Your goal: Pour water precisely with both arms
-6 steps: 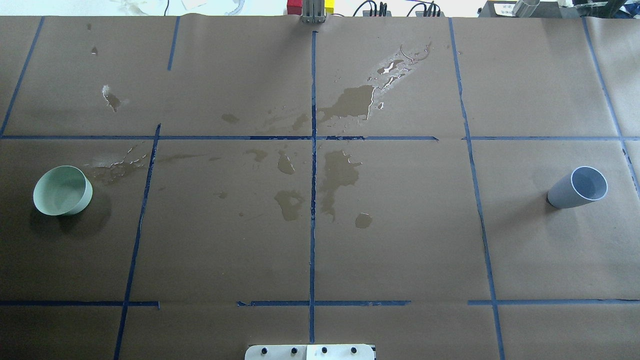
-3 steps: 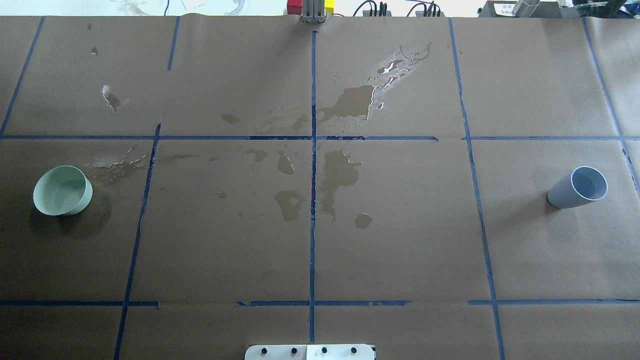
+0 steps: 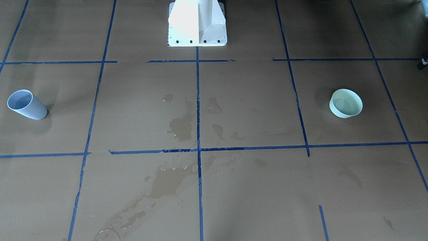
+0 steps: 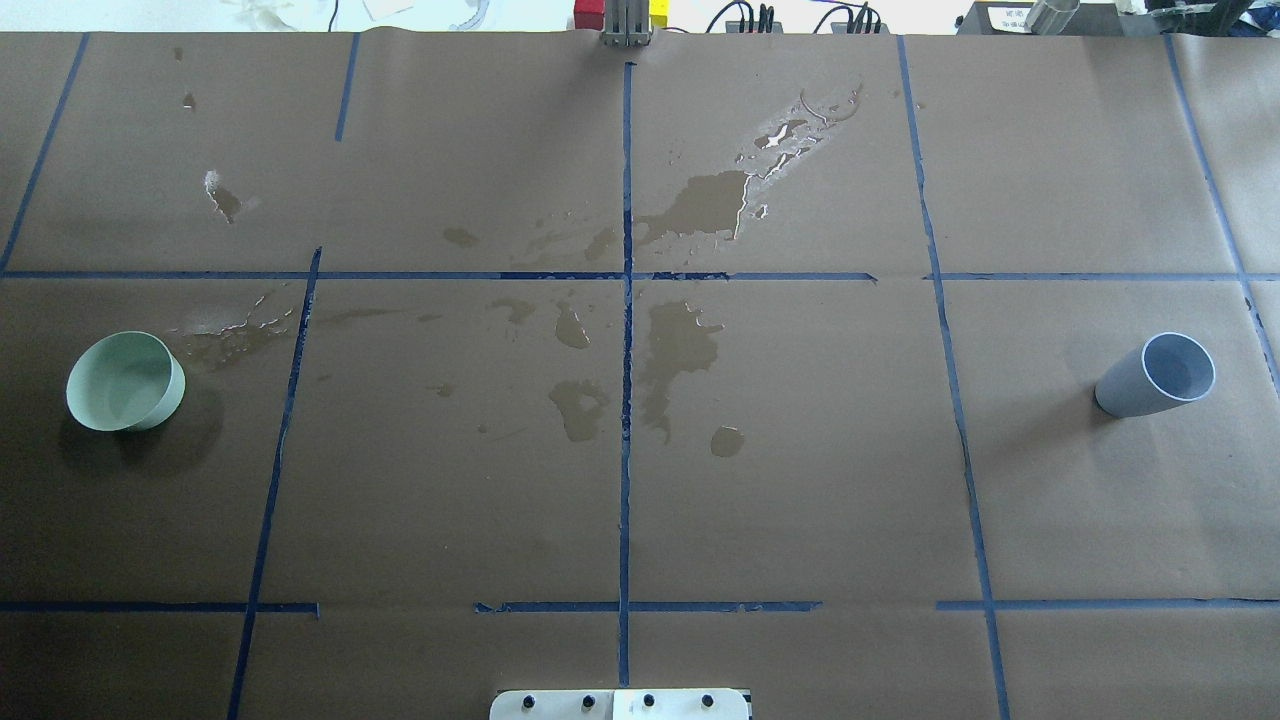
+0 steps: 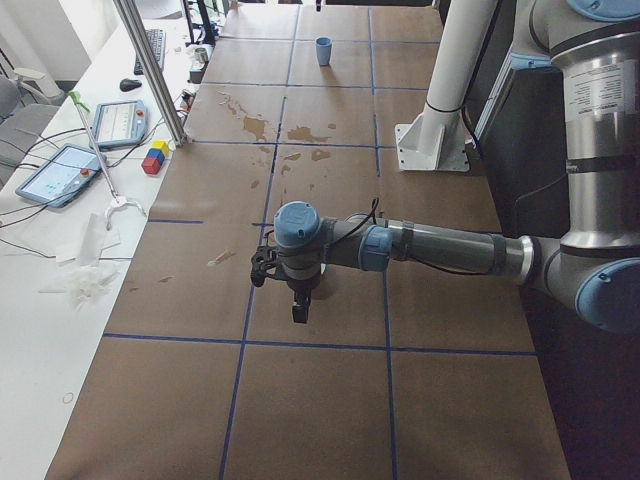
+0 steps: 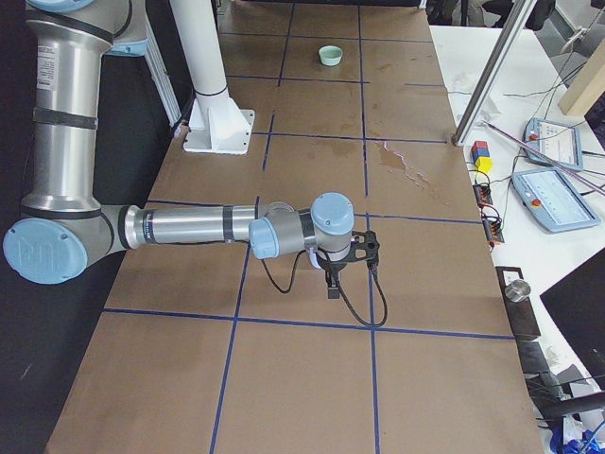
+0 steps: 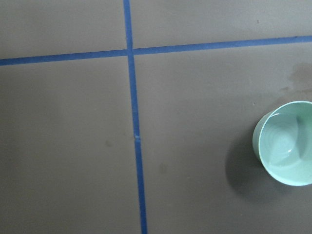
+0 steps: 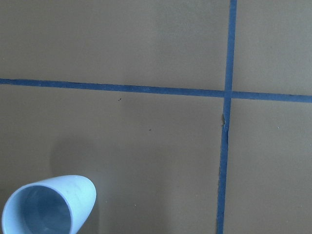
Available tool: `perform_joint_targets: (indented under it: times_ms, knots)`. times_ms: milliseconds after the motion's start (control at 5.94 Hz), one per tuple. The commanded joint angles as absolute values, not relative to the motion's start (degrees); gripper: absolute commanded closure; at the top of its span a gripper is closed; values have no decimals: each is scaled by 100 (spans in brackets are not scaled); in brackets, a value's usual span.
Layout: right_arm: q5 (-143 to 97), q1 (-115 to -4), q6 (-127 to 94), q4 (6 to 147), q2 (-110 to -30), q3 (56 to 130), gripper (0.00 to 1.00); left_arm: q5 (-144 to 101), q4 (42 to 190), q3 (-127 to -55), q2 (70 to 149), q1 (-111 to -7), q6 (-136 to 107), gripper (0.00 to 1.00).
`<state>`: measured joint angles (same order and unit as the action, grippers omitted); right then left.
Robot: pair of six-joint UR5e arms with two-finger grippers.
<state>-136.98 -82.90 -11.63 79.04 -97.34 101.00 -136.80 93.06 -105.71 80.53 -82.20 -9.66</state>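
Note:
A pale green bowl (image 4: 125, 381) stands on the brown paper at the table's left end. It also shows in the left wrist view (image 7: 287, 144), and it is empty. A pale blue cup (image 4: 1155, 375) stands upright at the right end and also shows in the right wrist view (image 8: 46, 207). My left gripper (image 5: 298, 300) hangs over the paper near the bowl's end. My right gripper (image 6: 333, 282) hangs near the cup's end. Both show only in the side views, and both are open.
Wet stains (image 4: 680, 345) and puddles (image 4: 715, 205) spread over the paper's middle. Blue tape lines (image 4: 626, 400) divide it into squares. The white pedestal (image 3: 197, 23) stands at the robot's edge. Tablets (image 5: 60, 170) and coloured blocks (image 5: 155, 158) lie on the desk beyond.

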Motion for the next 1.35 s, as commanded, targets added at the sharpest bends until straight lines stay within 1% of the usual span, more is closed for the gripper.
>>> perform_joint_targets:
  times_ms: [0, 168, 337, 505, 1010, 1178]
  knots:
    - [-13702, -8253, -1160, 7787, -9756, 10081, 0, -13649, 10557, -10251, 8190, -7457, -2882, 0]
    - [-13702, -8244, -1151, 7787, -9756, 10081, 0, -13641, 11147, -9709, 8444, -7157, -3448, 0]
    - [-13702, -8235, -1160, 7787, -9756, 10090, 0, -13641, 11771, -9007, 8803, -6885, -3689, 0]
    - [-13702, -8235, -1151, 7778, -9756, 10090, 0, -13615, 12212, -8748, 8955, -6595, -4266, 0]
    - [-13702, -8157, -1169, 7787, -9756, 10081, 0, -13526, 12357, -8763, 8921, -6180, -4526, 0]
    - [-13702, -8130, -1169, 7787, -9756, 10081, 0, -13526, 12357, -8763, 8912, -6100, -4518, 2]
